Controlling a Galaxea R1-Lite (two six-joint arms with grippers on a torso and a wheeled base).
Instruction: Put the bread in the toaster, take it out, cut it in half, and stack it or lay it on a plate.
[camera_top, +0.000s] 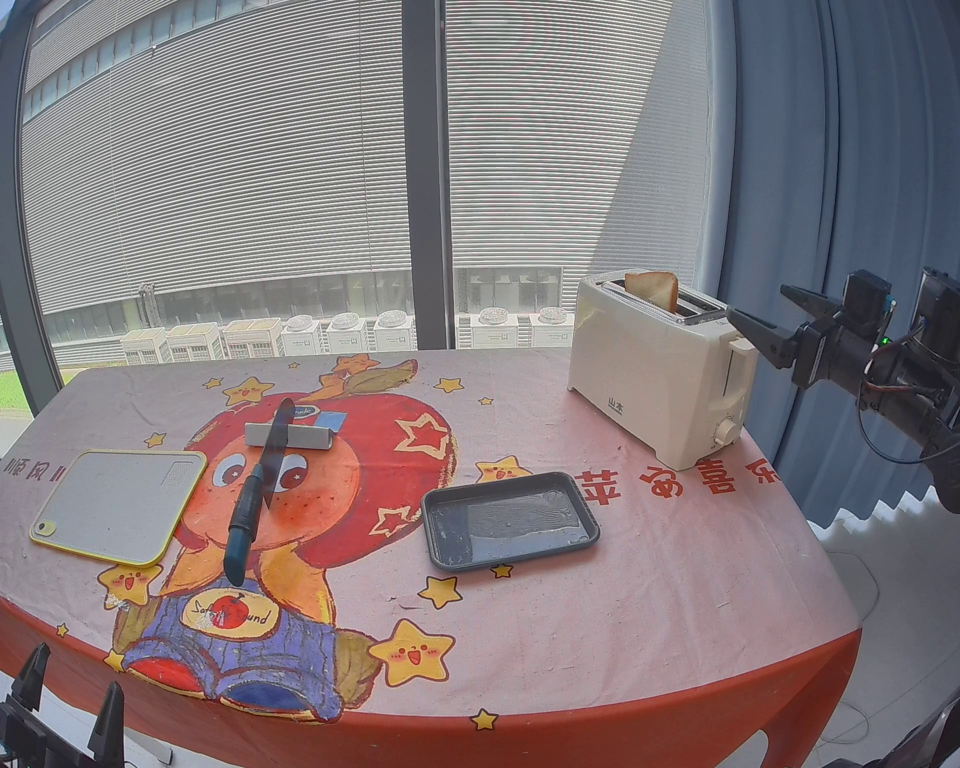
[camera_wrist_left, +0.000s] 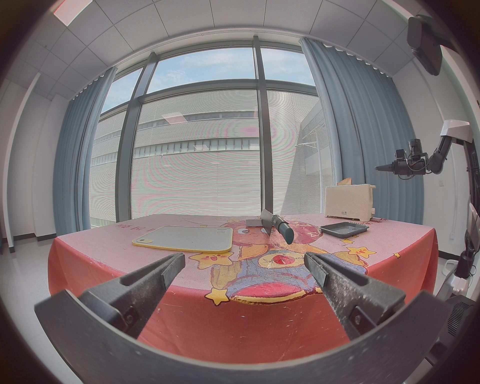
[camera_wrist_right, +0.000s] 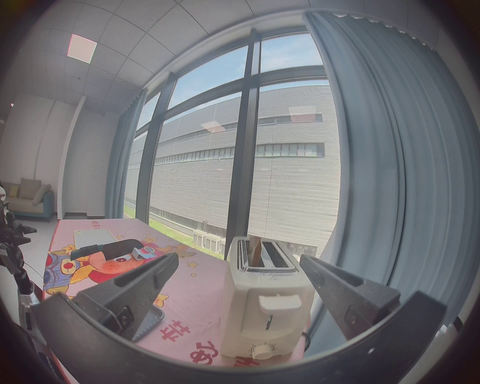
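Observation:
A slice of bread (camera_top: 652, 289) stands upright in one slot of the white toaster (camera_top: 660, 370) at the table's back right, its top poking out. My right gripper (camera_top: 762, 305) hovers open just right of the toaster at slot height, holding nothing; its wrist view looks down on the toaster (camera_wrist_right: 265, 300) and the bread (camera_wrist_right: 255, 250). A dark rectangular plate (camera_top: 510, 520) lies in front of the toaster. A dark-handled knife (camera_top: 255, 490) rests across a grey holder (camera_top: 290, 434) left of centre. My left gripper (camera_top: 78, 672) is open just in front of the table's front left edge.
A pale cutting board (camera_top: 120, 503) with a yellow rim lies at the table's left side. A patterned cloth (camera_top: 620, 640) covers the table. A window and blue curtains stand behind and right of the toaster.

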